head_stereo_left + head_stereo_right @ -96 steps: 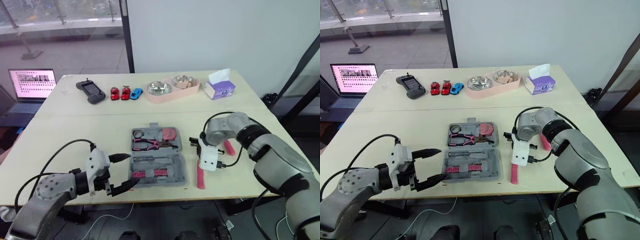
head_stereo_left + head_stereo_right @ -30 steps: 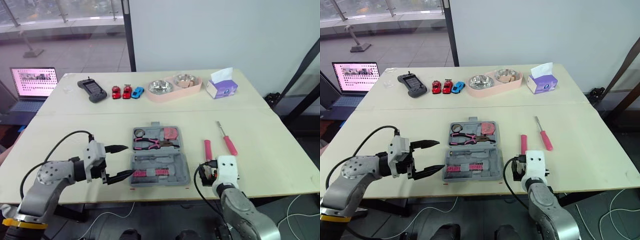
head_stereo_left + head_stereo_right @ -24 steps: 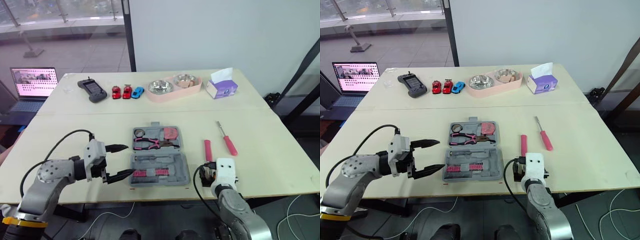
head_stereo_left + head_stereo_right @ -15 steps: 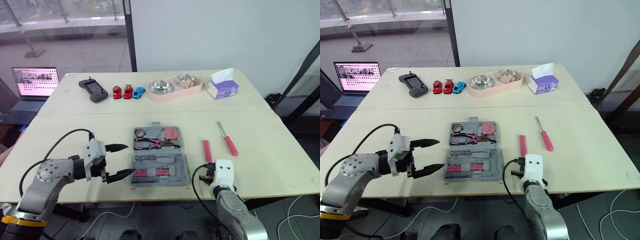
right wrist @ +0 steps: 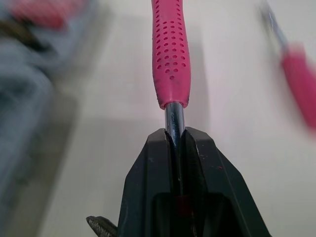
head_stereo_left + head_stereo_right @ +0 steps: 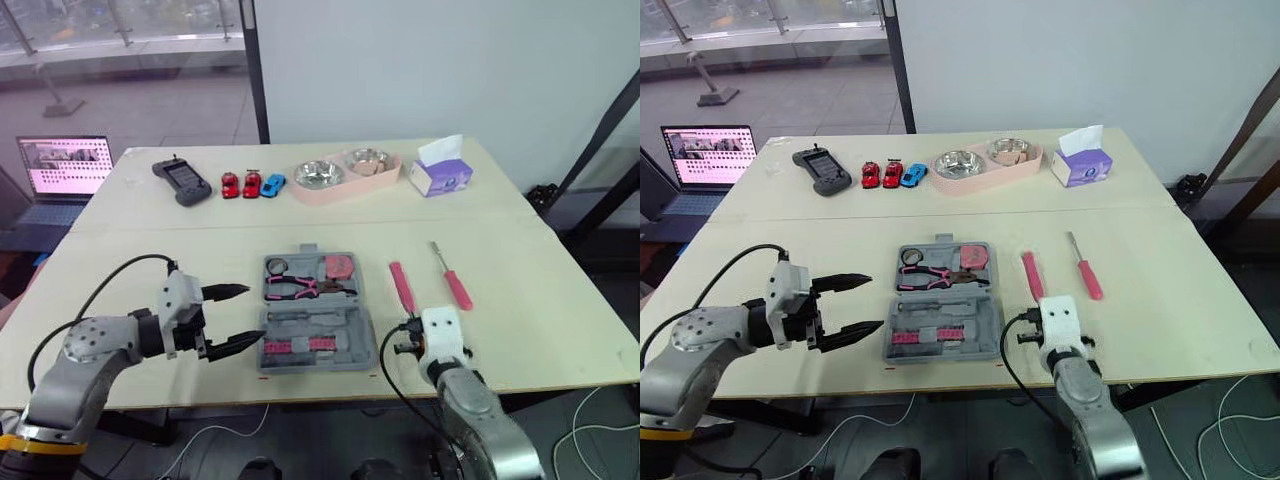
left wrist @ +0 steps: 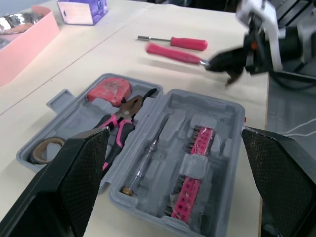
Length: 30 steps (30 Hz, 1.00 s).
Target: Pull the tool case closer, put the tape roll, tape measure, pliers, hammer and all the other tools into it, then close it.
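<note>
The grey tool case [image 6: 318, 312] lies open in the middle of the table. Its far half holds the tape roll [image 6: 276, 266], the pink-handled pliers [image 6: 300, 289] and the pink tape measure [image 6: 341, 266]. My left gripper [image 6: 253, 313] is open just left of the case's near half. My right gripper [image 5: 174, 136] is shut on the hammer's metal shaft near the table's front edge, right of the case. The hammer's pink handle [image 6: 402, 287] points away from me. A pink-handled screwdriver [image 6: 450, 280] lies to the right of it.
At the back stand a pink double-bowl tray [image 6: 345, 175], a purple tissue box [image 6: 440, 178], three toy cars [image 6: 250, 185] and a dark controller [image 6: 182, 182]. A laptop [image 6: 65, 165] sits beyond the table's left end.
The right arm has withdrawn from over the table to the near edge. The hammer's handle, which pointed toward me, now points away and has shifted slightly toward the case. The left gripper has stayed open.
</note>
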{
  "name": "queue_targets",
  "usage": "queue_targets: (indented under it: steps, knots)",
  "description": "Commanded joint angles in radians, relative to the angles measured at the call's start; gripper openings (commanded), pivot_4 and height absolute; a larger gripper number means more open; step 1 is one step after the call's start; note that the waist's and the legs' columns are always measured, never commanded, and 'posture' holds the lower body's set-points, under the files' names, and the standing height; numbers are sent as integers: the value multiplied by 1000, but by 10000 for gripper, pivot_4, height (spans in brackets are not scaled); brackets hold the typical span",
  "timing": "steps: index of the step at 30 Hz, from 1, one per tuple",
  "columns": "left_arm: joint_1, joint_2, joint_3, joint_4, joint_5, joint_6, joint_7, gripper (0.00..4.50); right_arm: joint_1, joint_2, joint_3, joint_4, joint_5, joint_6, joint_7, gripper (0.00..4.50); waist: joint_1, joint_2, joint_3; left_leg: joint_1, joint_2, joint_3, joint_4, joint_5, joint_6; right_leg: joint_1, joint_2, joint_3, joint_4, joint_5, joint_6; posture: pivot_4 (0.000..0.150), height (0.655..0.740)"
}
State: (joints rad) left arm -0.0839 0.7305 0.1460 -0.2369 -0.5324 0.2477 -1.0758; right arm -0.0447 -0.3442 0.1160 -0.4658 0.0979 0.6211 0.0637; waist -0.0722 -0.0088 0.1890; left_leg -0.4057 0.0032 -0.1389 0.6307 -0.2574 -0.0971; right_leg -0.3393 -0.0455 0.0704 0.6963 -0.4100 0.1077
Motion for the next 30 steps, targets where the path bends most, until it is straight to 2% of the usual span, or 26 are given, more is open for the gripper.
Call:
queue_targets:
  steps: [1,3,6,10,13,22,30]
  knots:
    - [22,29,73,39,-33,-10,-40,45000,-199,-106,24,-161,152,148,247,365,0,0,0,0,0,0,0,0,0,0,0,0,0,0,0,1500,7400]
    - [36,42,93,84,-20,-42,-74,45000,-331,-179,39,-166,246,289,370,365,3,0,0,0,1,-1,0,0,0,0,1,-1,0,0,0,1500,7400]
    - [56,70,119,175,3,-102,-133,45000,-575,-311,162,-109,316,454,568,365,6,0,0,0,0,-1,0,0,0,1,-1,-2,0,0,0,1500,7400]
    - [69,93,113,241,36,-164,-178,45000,-843,-394,414,41,231,507,710,365,7,0,0,0,0,-2,1,0,0,1,-2,-2,-1,0,0,1500,7400]
    - [84,93,108,254,57,-203,-193,45000,-994,-394,568,129,175,529,781,365,3,0,0,-1,-1,-2,1,0,0,-1,-2,-3,0,0,0,1500,7400]
    - [140,70,108,227,64,-268,-204,45000,-1077,-288,731,129,163,670,807,365,-1,0,0,-2,-1,-2,1,0,0,-4,-2,-3,2,0,0,1500,7400]
    - [145,37,100,254,78,-358,-210,45000,-1092,-227,749,158,175,747,793,365,1,0,0,-2,-2,-3,1,0,0,-4,-4,-3,2,0,0,1500,7400]
